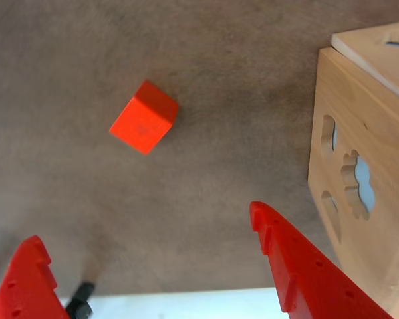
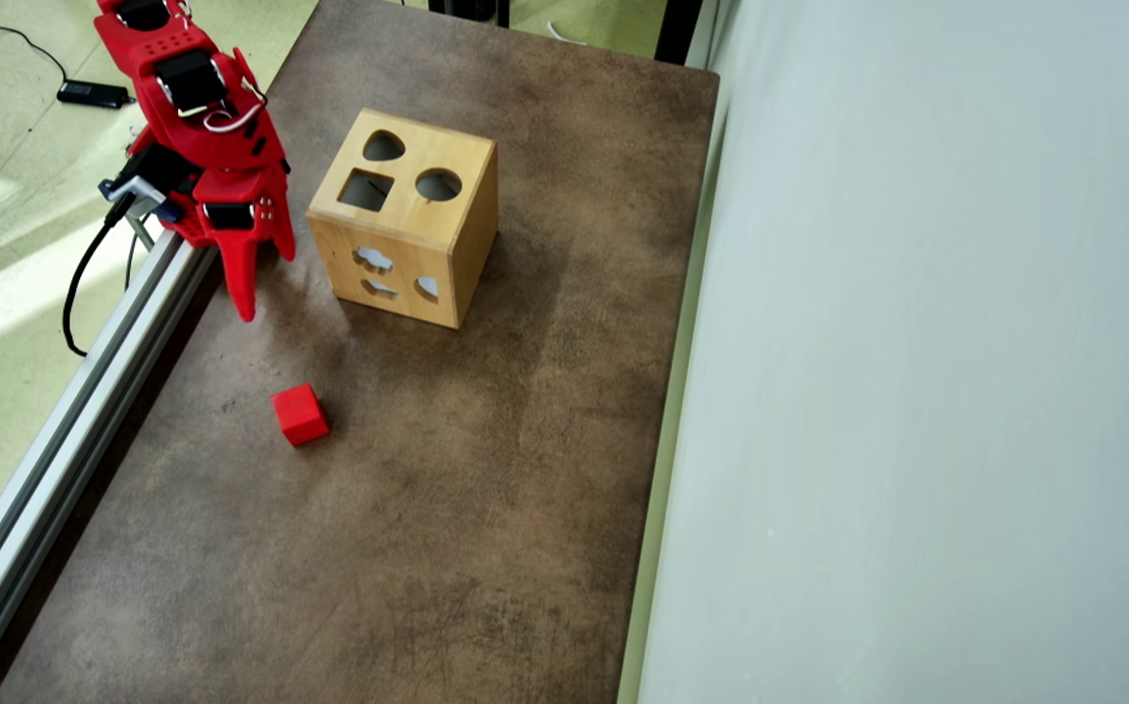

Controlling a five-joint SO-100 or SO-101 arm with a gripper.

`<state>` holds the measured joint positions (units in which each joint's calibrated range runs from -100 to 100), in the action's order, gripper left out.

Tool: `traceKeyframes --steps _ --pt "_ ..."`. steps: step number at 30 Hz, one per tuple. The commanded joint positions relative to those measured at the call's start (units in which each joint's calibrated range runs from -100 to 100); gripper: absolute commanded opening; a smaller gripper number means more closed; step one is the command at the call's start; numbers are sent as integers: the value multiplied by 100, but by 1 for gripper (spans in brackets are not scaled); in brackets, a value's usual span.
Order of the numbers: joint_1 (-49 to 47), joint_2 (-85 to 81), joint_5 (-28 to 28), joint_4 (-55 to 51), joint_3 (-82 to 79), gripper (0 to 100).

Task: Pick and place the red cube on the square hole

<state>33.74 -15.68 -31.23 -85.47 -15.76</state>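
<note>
Gripper (image 2: 266,284): jaws spread, holding nothing; hanging over the brown mat (image 2: 486,469) beside the wooden box (image 2: 408,259)
Red cube (image 2: 300,414): flat on the mat, apart from the gripper
Square hole (image 2: 366,189): in the box top; unfilled

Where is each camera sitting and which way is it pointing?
Wrist view: rides on the arm, looks down past the open gripper at the red cube on the table; box at right.
Overhead view: fixed above, looks down at the table; arm and gripper at upper left.
Both show cube and box; only overhead shows the square hole.
</note>
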Motion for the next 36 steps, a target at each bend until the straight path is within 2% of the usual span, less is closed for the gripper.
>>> traceKeyframes --steps 1,9,17,22,28,36 --pt "-1 460 -562 -13 28 44" --pt "125 1436 -991 83 144 44" --pt "214 1682 -1006 1885 55 44" --pt "237 2345 -1060 2150 136 44" --pt "274 2685 -1646 2166 144 44" --pt "222 3126 -1670 3147 216 44"
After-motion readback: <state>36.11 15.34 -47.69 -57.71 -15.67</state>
